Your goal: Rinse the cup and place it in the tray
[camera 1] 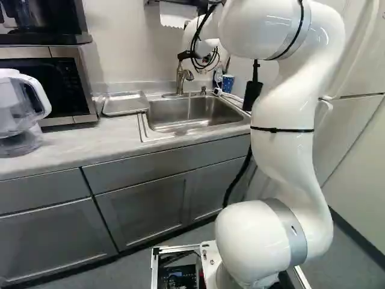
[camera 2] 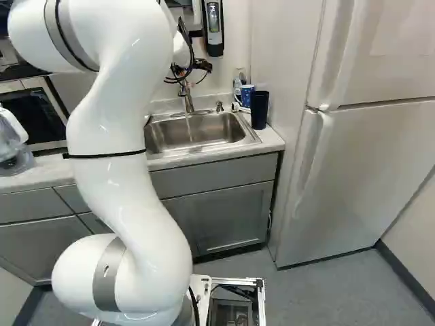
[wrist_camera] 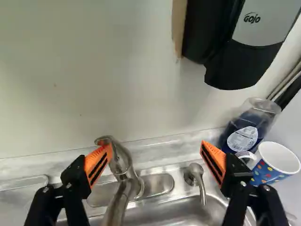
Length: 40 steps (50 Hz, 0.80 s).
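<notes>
My gripper (camera 1: 187,55) is over the back of the sink (camera 1: 157,123), at the faucet (camera 1: 180,77). Seen from the wrist, the gripper (wrist_camera: 155,162) stands open, one orange pad against or just in front of the faucet's lever (wrist_camera: 104,140); whether they touch I cannot tell. Nothing is held. A thin stream of water (camera 2: 189,129) falls into the basin. A blue paper cup with coloured dots (wrist_camera: 269,165) stands upright on the counter beyond the other finger; a dark tumbler (camera 2: 259,110) is beside it. The metal tray (camera 1: 125,103) lies on the counter beside the sink.
A clear bottle with a blue lower part (wrist_camera: 247,127) is behind the dotted cup. A pump nozzle (wrist_camera: 195,178) rises beside the faucet. The wall dispenser (wrist_camera: 235,52) hangs above. A microwave (camera 1: 63,84) and pitcher (camera 1: 21,108) stand beyond the tray; a fridge (camera 2: 346,163) flanks the counter.
</notes>
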### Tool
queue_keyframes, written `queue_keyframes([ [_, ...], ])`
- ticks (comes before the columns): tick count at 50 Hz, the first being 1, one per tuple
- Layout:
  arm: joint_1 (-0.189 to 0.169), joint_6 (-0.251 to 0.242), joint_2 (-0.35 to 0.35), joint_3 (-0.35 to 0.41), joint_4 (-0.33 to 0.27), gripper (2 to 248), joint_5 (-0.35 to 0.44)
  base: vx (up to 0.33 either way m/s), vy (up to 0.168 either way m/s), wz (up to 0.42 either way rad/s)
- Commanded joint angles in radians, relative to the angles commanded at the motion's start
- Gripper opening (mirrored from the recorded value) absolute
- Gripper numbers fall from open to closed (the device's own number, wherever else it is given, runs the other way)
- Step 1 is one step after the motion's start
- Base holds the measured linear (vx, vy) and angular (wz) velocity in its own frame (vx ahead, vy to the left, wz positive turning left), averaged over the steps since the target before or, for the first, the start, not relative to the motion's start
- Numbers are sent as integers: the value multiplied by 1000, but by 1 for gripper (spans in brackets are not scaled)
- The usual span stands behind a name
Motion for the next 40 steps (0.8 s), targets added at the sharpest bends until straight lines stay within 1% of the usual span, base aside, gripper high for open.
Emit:
queue_keyframes([
  [18,2,0,7,8,0,247,0,0,0,0],
  [40,25,0,109,130,0,247,0,0,0,0],
])
